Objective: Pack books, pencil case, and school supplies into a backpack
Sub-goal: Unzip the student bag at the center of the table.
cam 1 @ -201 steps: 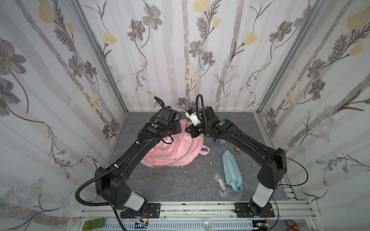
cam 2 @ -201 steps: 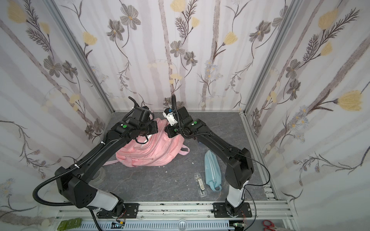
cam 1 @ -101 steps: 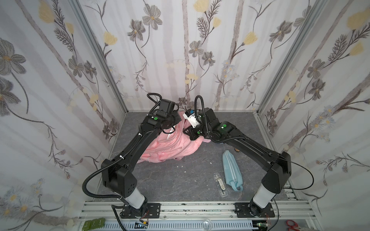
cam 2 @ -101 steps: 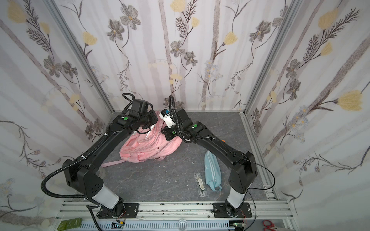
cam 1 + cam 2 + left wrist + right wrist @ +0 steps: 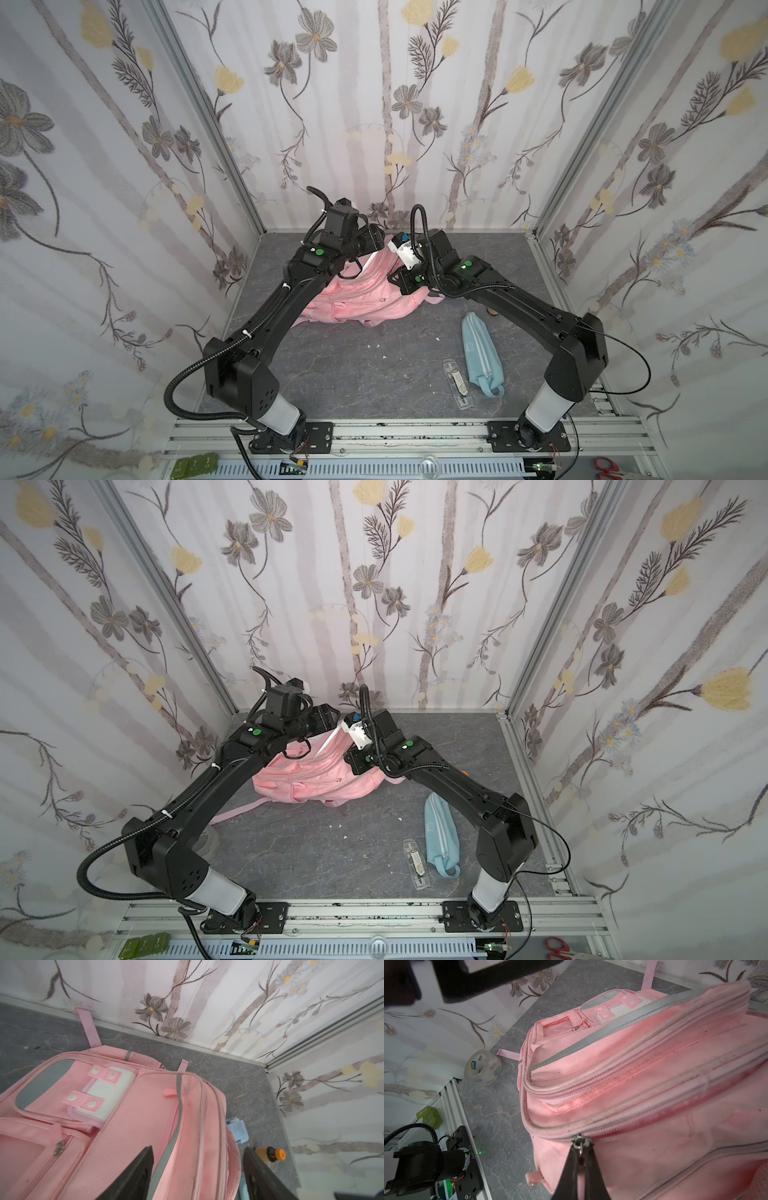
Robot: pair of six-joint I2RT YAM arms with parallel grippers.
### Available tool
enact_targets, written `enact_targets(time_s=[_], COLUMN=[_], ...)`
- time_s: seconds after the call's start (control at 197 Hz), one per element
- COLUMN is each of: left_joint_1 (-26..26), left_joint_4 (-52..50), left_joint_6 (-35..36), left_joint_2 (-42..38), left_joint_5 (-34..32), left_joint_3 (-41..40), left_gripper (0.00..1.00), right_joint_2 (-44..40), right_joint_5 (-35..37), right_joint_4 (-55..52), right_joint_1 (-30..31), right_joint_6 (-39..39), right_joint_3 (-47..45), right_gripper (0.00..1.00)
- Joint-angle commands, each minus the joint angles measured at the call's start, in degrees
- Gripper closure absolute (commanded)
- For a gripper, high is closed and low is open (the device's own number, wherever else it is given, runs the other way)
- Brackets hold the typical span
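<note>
Right wrist view: one tape roll [image 5: 482, 1071] (label reads Deli); right gripper [image 5: 580, 1159] pinches backpack [image 5: 654, 1064] zipper pull [image 5: 579, 1142]; left gripper [image 5: 198, 1149] gapes wide.

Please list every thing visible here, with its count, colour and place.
backpack: one, pink, back centre
pencil case: one, light blue, front right
clear case: one, transparent, beside the pencil case
tape roll: one, clear, left of the backpack
gadget: one, pale blue, right of the backpack
bottle: one, brown, orange cap, near the gadget
scissors: one, red, far front right
left gripper: one, black, jaws open astride the backpack's edge
right gripper: one, black, jaws shut on a zip pull
</note>
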Motion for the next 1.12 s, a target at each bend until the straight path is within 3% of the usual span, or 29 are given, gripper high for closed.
enact_targets(time_s=[0.0,0.198,0.346,0.524,0.702,0.753,0.839,0.925,1.114], left_joint_1=[0.01,-0.04,-0.03,-0.06,-0.03,-0.03,-0.03,-0.01,0.01], left_joint_4=[-1.38,3.62,5.81,5.37,4.77,3.96,2.17,2.06,2.45], left_joint_6=[11.35,21.28,27.93,31.64,32.01,32.20,33.61,34.48,34.93], left_joint_2=[-2.78,-7.26,-6.65,-4.56,-3.78,-3.77,-4.24,-5.10,-3.67], left_joint_5=[2.40,2.14,3.10,3.70,2.84,3.16,5.78,8.14,6.45], left_joint_3=[-5.78,-16.03,-17.09,-16.03,-15.07,-14.68,-13.84,-14.39,-15.17], left_gripper=[0.30,0.31,0.34,0.54,0.64,0.62,0.41,0.38,0.59], right_joint_2=[0.95,0.54,-0.72,-1.86,-2.55,-2.45,-2.45,-2.40,-2.41], right_joint_5=[-2.96,-3.87,-4.11,-3.08,-3.20,-3.31,-3.58,-3.75,-4.46], right_joint_4=[9.23,8.81,9.45,10.03,9.69,9.26,9.05,9.16,8.81], right_joint_1=[-0.80,-0.84,-0.82,-0.85,-0.98,-1.05,-1.36,-1.37,-1.54], right_joint_6=[-2.15,-4.86,-4.42,-3.67,-4.45,-4.71,-4.68,-4.65,-4.68], right_joint_3=[0.12,-2.06,-4.40,-5.85,-6.33,-6.08,-5.89,-5.90,-5.82], right_gripper=[1.00,1.00,1.00,1.00,1.00,1.00,1.00,1.00,1.00])
